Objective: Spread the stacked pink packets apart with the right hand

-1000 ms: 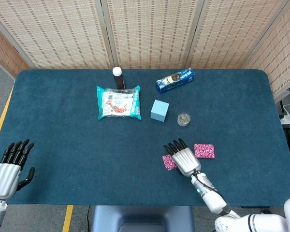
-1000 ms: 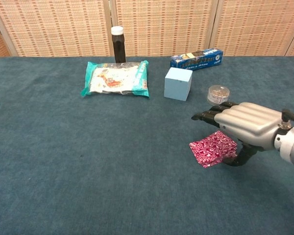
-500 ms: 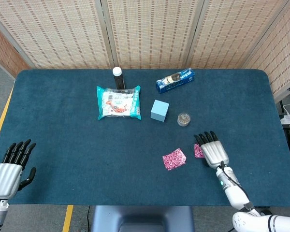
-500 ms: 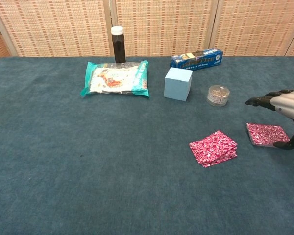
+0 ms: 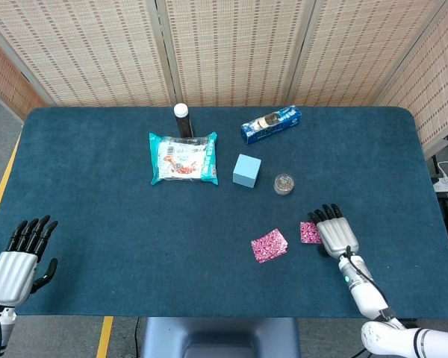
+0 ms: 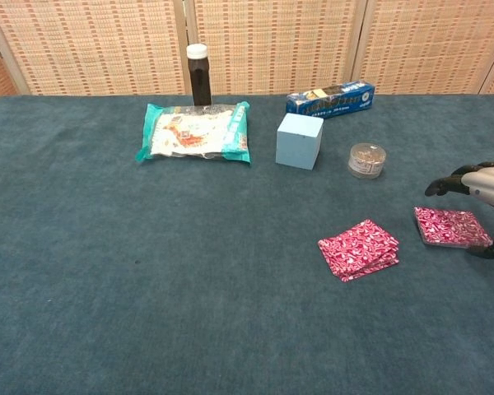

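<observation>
Since the frame one second back, the right hand point(image 5: 336, 233) is showing much nearer the right edge of the table point(image 5: 97, 186): then it was lying over the left pink packets point(image 5: 269, 245), now it is sitting at the right pink packet point(image 5: 309, 233), which is peeking out at its left side. Between the half-second frame and now it is shifting only slightly further toward the right edge. The packets themselves are not appearing to move.

Right hand state: fingers extended and slightly apart, gripping nothing; in the chest view it is arching over the far side of the right packet, with the thumb down beside its right edge. Contact cannot be judged.

Task reading: the two pink lots are already lying well apart toward the front right of the table. The left lot is looking like several packets still overlapped, so the spreading is probably not finished.

Left hand point(image 5: 15, 261) is hovering off the front left corner, fingers extended, holding nothing.

Surroundings: small round jar point(image 5: 284, 183) is standing just behind the right hand; light blue box point(image 5: 246, 170), teal snack bag point(image 5: 183, 158), dark bottle point(image 5: 181, 119) and blue carton point(image 5: 271, 124) are sitting further back. Only the jar is near enough to be knocked.
</observation>
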`<action>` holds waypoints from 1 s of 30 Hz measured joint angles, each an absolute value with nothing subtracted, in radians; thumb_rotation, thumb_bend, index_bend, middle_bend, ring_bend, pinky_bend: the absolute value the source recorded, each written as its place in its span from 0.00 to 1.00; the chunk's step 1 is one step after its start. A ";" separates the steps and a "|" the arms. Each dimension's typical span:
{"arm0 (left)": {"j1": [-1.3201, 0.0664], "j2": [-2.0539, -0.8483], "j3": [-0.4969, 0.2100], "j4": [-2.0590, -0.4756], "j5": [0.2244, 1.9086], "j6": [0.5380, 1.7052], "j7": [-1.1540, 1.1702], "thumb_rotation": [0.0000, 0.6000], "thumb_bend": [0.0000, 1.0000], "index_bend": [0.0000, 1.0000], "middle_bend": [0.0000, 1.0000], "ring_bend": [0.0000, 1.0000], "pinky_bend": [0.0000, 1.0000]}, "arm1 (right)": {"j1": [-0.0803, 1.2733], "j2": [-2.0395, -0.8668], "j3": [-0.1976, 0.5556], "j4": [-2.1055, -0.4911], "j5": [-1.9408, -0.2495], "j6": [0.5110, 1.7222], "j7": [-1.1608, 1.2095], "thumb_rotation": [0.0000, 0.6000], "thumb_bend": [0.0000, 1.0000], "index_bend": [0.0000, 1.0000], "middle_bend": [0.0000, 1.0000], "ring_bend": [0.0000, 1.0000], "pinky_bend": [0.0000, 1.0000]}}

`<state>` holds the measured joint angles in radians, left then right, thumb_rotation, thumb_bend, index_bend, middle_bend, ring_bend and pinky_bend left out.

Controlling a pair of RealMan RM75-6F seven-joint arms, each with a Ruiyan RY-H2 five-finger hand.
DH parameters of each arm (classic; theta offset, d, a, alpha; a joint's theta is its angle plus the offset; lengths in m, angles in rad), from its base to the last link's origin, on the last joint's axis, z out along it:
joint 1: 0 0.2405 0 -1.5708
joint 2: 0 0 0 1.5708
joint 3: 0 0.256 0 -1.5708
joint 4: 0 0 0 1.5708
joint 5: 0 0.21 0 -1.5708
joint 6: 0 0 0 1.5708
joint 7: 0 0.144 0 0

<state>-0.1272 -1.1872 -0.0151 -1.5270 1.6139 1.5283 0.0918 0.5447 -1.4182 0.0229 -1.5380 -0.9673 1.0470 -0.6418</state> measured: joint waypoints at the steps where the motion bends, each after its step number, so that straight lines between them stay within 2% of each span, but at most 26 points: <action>1: -0.127 -1.187 -0.015 -1.527 1.614 1.529 0.091 1.00 0.47 0.00 0.00 0.00 0.06 | 0.546 -1.420 0.024 -1.537 -0.964 1.045 -0.643 1.00 0.21 0.18 0.16 0.04 0.00; 30: -0.129 -1.184 -0.012 -1.525 1.618 1.527 0.085 1.00 0.47 0.00 0.00 0.00 0.06 | 0.566 -1.458 0.040 -1.528 -0.922 1.044 -0.668 1.00 0.21 0.34 0.27 0.16 0.00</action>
